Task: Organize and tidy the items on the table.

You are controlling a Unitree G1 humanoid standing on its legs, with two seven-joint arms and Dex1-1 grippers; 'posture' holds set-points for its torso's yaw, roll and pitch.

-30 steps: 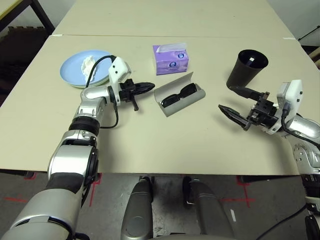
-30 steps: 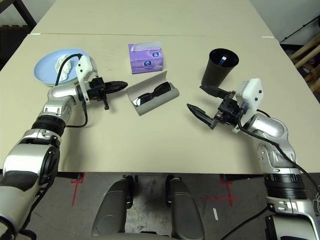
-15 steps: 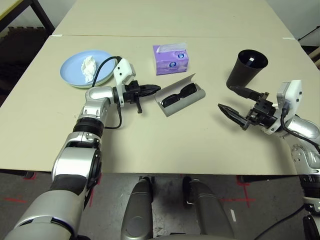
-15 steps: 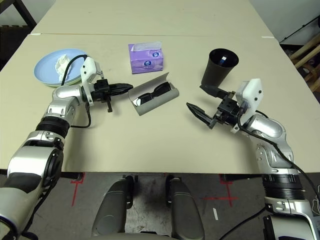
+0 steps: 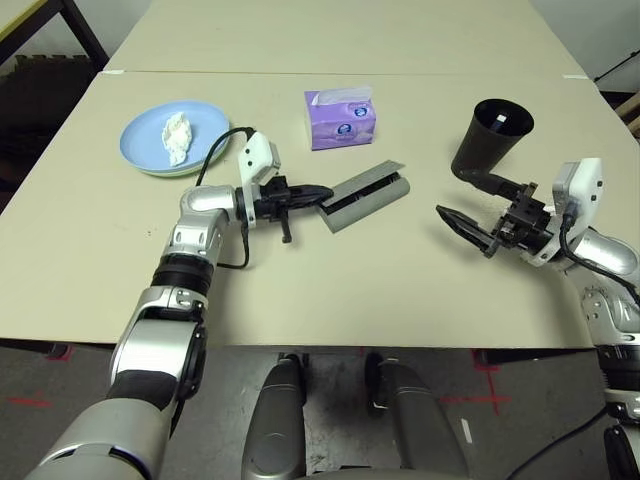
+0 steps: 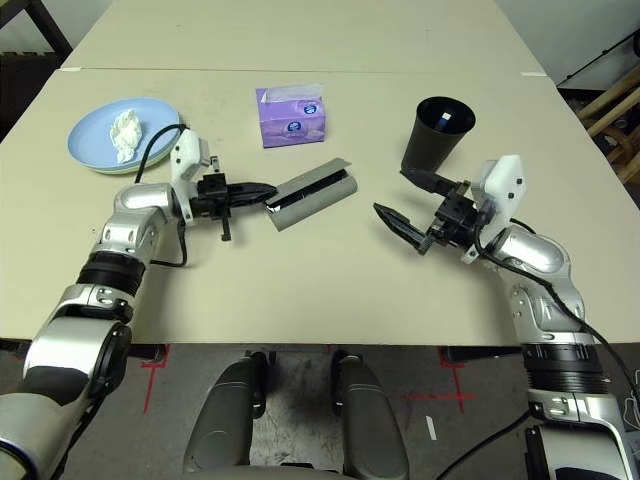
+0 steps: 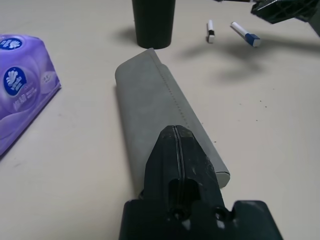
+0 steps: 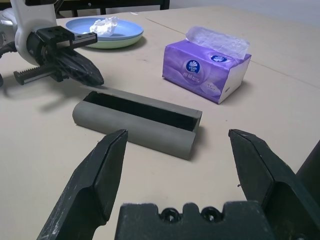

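The room is evenly and fairly brightly lit from overhead, the light soft; the beige table [image 5: 420, 290] shows no harsh glare, just a mild sheen; shadows are short and diffuse, a faint smudge under the glasses case [image 5: 365, 193] and a soft dark patch at the foot of the black cup [image 7: 153, 22]; the head views are sharp across the tabletop, its far edges bowing slightly; up close, the left gripper [image 7: 176, 137] looks a little soft, the right gripper [image 8: 177, 145] likewise; the plate [image 8: 107, 32] behind stays clear.
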